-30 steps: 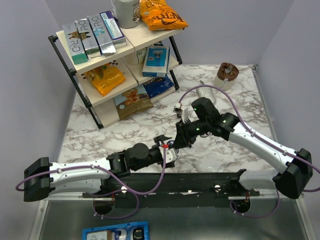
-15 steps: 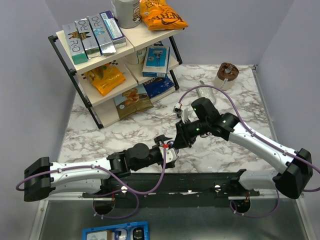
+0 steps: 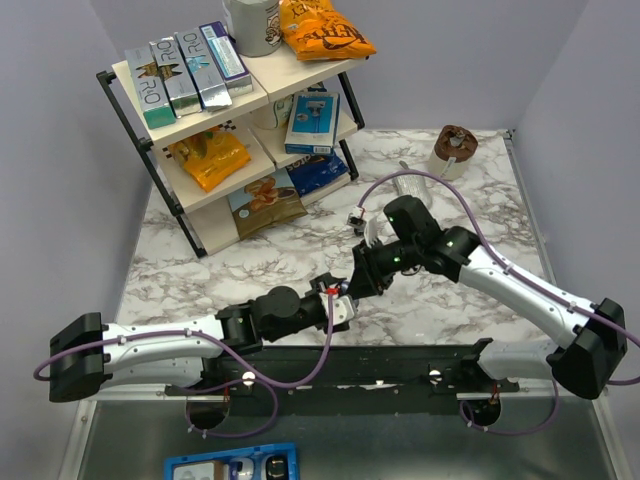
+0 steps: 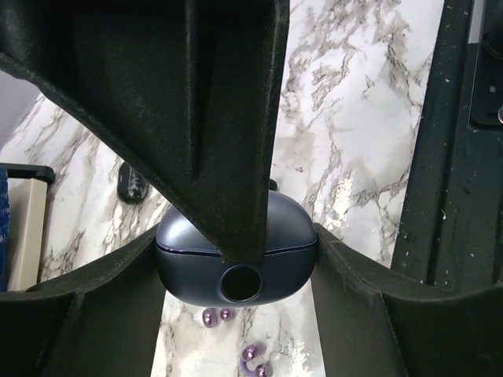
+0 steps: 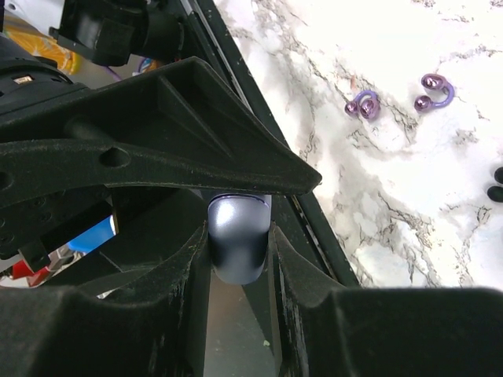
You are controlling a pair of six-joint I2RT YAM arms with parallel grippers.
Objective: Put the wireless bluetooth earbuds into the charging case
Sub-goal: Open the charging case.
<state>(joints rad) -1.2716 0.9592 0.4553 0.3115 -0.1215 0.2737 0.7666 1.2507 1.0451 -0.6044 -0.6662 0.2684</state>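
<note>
Case (image 4: 287, 239) btwn L tool (image 4: 236, 263) & R tool (image 5: 238, 243); "RO" on shelf boxes (image 3: 185, 75)

Glossy charging case (image 4: 284, 242) — veined marble table (image 4: 346, 118)

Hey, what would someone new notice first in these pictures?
The left gripper and right gripper both clamp one dark blue charging case over the front centre of the marble table. Two purple earbuds lie loose on it nearby, and a snack shelf stands back left.

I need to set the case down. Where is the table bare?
Bare marble: front left, between shelf and left arm; far right, between right arm and wall. Crowded centre: left gripper, right gripper, case, earbuds.
</note>
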